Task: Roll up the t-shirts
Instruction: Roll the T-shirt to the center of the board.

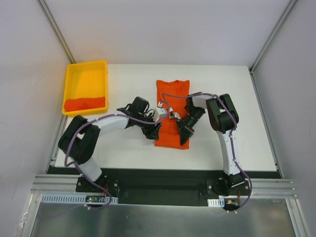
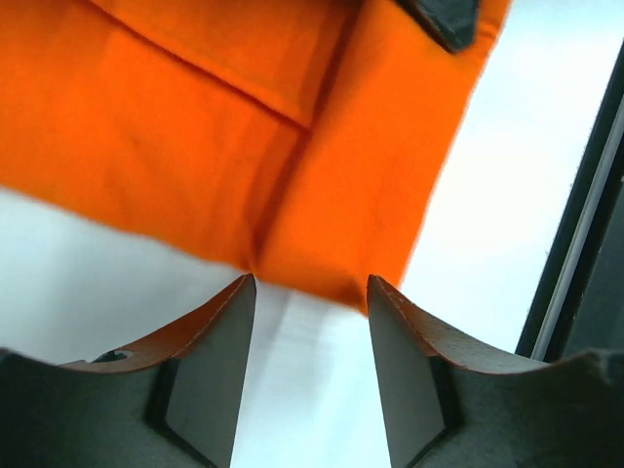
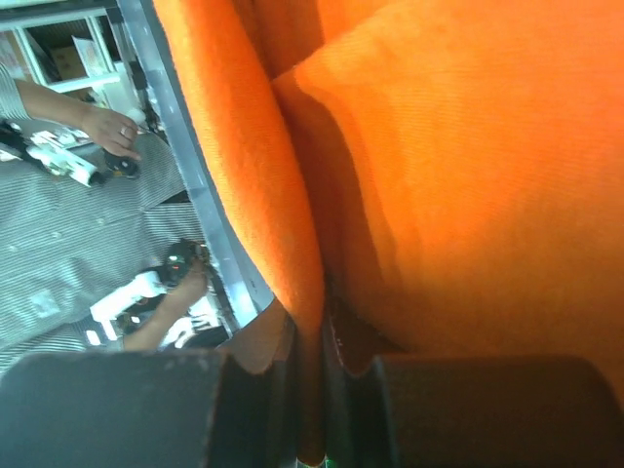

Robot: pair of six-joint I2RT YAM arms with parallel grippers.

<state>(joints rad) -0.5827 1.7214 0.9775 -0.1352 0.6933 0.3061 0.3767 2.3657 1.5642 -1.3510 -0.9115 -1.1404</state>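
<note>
A yellow tray (image 1: 86, 79) sits at the white table (image 1: 247, 98) far-left corner; perhaps a person's hand (image 3: 102, 127) beyond.

White-black arms (image 1: 114, 121), purple cables (image 1: 177, 93)

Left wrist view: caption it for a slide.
Open fingers of the left gripper at the edge of the orange t-shirt.

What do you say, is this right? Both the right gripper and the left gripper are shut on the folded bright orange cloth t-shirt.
Only the right gripper is shut on the folded bright orange cloth t-shirt. The left gripper is open: the left wrist view shows its jaws apart, with the shirt's edge at their tips, not clamped.
</note>
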